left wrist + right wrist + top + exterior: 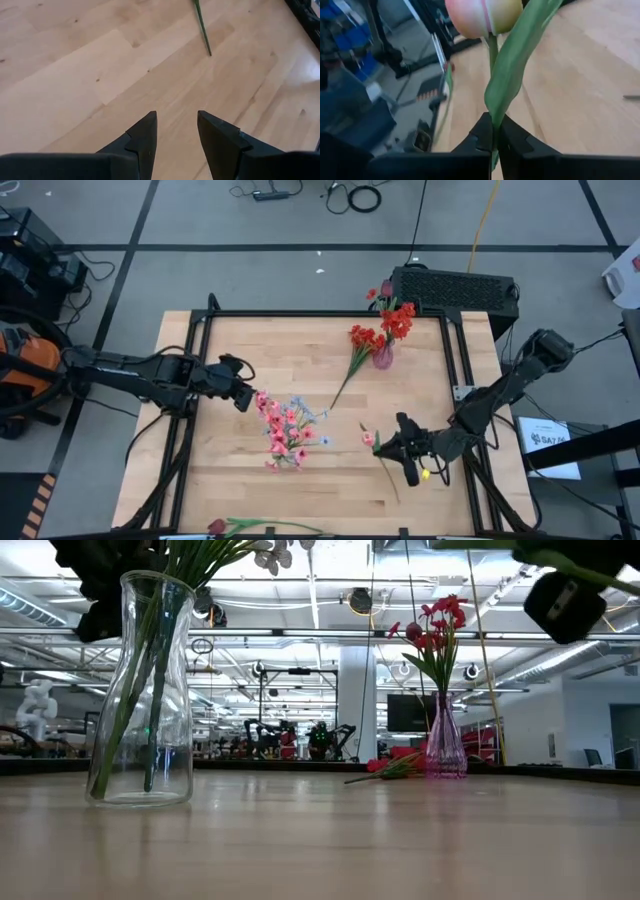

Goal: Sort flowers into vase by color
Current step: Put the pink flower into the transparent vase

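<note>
Pale wooden tabletop (220, 470), black-framed, on a grey floor strewn with cables. The right gripper (495, 131) is clamped on a pink tulip (482, 17) stem, lifted above the table's right side. The left gripper (176, 131) hovers spread and empty beside the clear vase (145, 690) of pink and blue sprays. Red flowers fill the pink vase (383, 357).

Right claw (495, 131) clamped, left claw (176, 135) agape
</note>
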Tool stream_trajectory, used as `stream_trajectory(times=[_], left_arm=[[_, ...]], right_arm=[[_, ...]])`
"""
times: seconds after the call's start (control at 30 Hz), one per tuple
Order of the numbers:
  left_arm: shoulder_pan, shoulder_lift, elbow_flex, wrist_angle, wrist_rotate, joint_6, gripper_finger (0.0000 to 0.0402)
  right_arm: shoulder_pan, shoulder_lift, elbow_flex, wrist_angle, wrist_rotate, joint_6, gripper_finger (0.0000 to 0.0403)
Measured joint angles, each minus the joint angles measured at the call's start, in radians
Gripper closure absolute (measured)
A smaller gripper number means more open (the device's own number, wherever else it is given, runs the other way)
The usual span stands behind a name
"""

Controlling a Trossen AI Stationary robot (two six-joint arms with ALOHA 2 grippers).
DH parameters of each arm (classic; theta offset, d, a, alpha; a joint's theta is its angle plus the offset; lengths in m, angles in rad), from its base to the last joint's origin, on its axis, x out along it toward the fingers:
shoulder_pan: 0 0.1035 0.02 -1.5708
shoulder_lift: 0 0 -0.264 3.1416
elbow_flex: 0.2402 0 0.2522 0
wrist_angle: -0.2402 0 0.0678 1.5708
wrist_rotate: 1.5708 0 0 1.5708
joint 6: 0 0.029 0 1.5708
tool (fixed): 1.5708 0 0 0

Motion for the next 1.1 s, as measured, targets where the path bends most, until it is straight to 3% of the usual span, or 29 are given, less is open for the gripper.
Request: stream_trajectory(times=[0.07, 0.27, 0.37, 0.57, 0.77, 0.9, 1.1], left_arm=[[-0.008, 0.005, 0.000, 0.000, 0.002, -0.007, 0.0254], [-0.022, 0.010, 0.000, -0.002, 0.008, -0.024, 0.0254], [-0.022, 0.010, 0.000, -0.004, 0.018, -0.024, 0.0254], [-0.022, 0.009, 0.000, -0.010, 0.033, -0.016, 0.0254], [-0.022, 0.009, 0.000, -0.014, 0.101, -0.014, 0.0254], [-0.022, 0.009, 0.000, -0.016, 0.150, 0.035, 0.0254], [-0.022, 0.009, 0.000, -0.037, 0.184, 0.096, 0.0254]], right_arm=[[0.003, 0.034, 0.000, 0.100, 0.025, -0.079, 0.0399], [0.009, 0.164, 0.003, 0.551, 0.071, -0.530, 0.0402], [0.009, 0.244, 0.038, 0.674, 0.131, -0.667, 0.0402], [0.005, 0.403, 0.218, 0.695, 0.149, -0.811, 0.0402], [-0.004, 0.548, 0.429, 0.697, 0.275, -0.913, 0.0403], [-0.020, 0.631, 0.573, 0.704, 0.275, -0.978, 0.0403], [-0.042, 0.745, 0.802, 0.703, 0.273, -1.205, 0.0403]])
